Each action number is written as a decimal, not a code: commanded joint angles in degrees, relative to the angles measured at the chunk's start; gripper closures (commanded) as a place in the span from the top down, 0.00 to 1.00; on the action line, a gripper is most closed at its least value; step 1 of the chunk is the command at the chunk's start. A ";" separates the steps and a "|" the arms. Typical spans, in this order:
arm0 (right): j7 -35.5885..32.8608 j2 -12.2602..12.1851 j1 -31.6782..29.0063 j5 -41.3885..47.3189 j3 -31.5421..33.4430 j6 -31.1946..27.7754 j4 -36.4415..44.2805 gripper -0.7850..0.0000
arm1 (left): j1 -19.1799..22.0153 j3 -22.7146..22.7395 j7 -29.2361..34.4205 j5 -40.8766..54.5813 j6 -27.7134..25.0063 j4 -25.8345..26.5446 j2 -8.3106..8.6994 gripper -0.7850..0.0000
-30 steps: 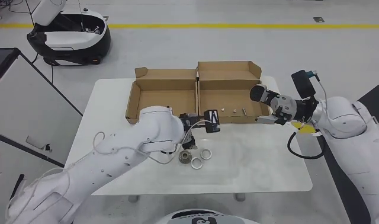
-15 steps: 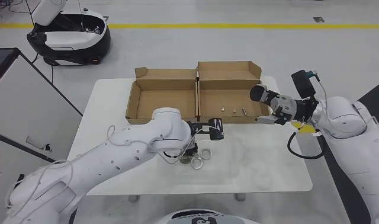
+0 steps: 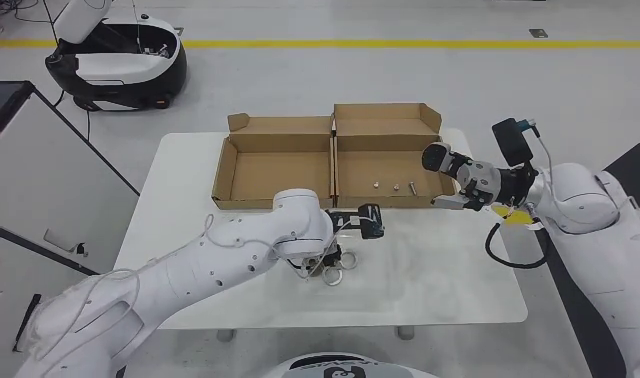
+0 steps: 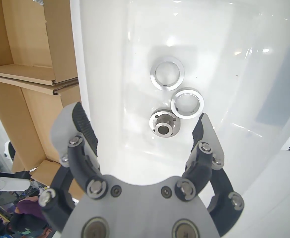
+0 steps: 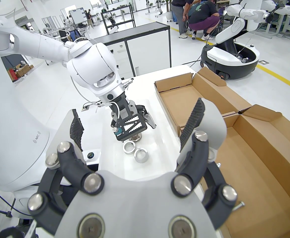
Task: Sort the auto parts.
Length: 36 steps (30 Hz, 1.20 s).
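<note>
Two silver rings (image 4: 152,74) (image 4: 201,101) and a flanged metal hub (image 4: 153,122) lie close together on the white table (image 3: 440,268). My left gripper (image 4: 140,112) hangs open just above the hub, one finger on each side of it and nothing held. From the top, the left gripper (image 3: 325,253) covers the hub, and the rings (image 3: 348,260) sit beside it. My right gripper (image 5: 136,108) stands open and empty at the right end of the right cardboard box (image 3: 390,138). A few small bolts (image 3: 397,187) lie in that box.
The left cardboard box (image 3: 272,173) adjoins the right one along the table's far side. A white-grey cabinet (image 3: 50,178) with black edges stands left of the table. Another robot's base (image 3: 120,63) is parked on the floor behind.
My left arm has mainly moved down, lowering its gripper toward the hub and rings. The right arm has not moved.
</note>
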State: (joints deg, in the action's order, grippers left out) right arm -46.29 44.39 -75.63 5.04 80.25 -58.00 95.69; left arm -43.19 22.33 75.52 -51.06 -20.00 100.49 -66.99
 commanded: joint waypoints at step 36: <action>0.00 0.00 0.00 0.00 0.00 0.00 0.00 1.00 | 6.80 -6.82 5.00 9.31 -2.83 -11.44 -8.63 0.80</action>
State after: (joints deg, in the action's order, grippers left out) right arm -46.29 44.39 -75.63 5.04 80.25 -58.00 95.69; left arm -36.49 15.80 80.50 -41.93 -22.68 89.66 -75.29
